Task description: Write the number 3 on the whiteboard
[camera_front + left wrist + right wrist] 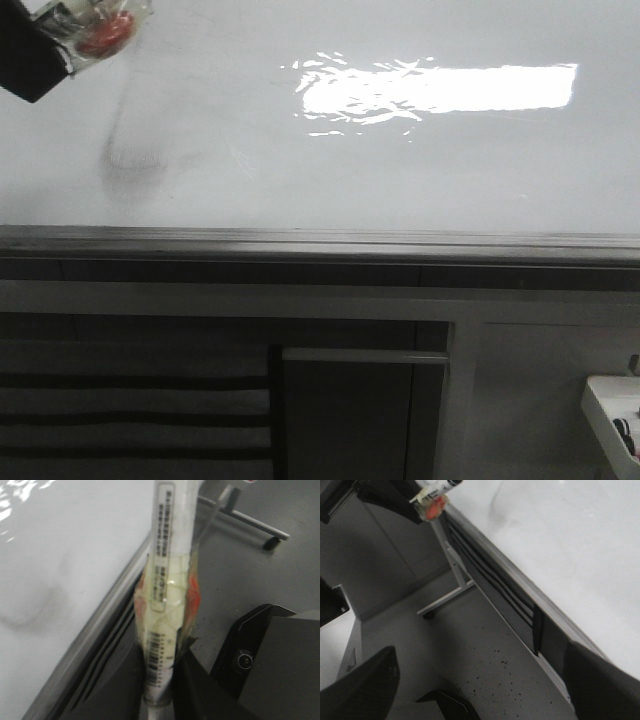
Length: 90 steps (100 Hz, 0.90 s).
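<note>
The whiteboard [330, 170] is a glossy white board with a grey metal edge [320, 240], a faint grey smudge [135, 157] and bright glare. I see no black number 3 on it. My left gripper [35, 55] is at the board's top left corner, shut on a white marker [100, 35] wrapped in yellowish tape with red patches. In the left wrist view the jaws [161, 685] clamp the marker [167, 580] beside the board [60, 570]. Its tip is out of view. My right gripper [480, 652] is wide open and empty over the floor, beside the board's edge [520, 587].
Below the board are white cabinet panels [530, 400], dark slats [130, 410] and a dark door [350, 420]. A white tray [605, 400] is at the lower right. A white stand leg [451, 582] rests on the speckled grey floor [485, 660].
</note>
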Available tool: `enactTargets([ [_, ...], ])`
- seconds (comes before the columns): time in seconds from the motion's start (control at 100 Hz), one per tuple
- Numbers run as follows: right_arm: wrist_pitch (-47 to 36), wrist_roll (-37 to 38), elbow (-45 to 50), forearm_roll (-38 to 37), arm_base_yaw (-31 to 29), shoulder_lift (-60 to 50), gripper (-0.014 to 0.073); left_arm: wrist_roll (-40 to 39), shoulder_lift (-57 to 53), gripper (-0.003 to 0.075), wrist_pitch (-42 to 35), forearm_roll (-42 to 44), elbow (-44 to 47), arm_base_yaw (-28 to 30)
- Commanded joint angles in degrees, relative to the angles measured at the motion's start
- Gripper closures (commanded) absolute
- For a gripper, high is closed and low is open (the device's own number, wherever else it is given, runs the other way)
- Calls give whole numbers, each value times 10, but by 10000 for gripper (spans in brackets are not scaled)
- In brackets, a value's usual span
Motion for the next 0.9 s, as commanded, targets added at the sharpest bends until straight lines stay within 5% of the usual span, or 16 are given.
enactTargets([
  [0.0,-5,-46,-46,26,47,32,9,21,-11,739,0,-34,-26,-35],
  [0.33,-34,-59,-166,-66,239,167,63,37,-11,739,2,-22,-42,-122],
  [0.64,-50,-69,-223,-69,294,240,100,38,-11,739,2,-15,-43,-126],
  [0.89,-56,-69,-227,-72,301,254,318,38,-11,739,2,-15,-43,-126],
])
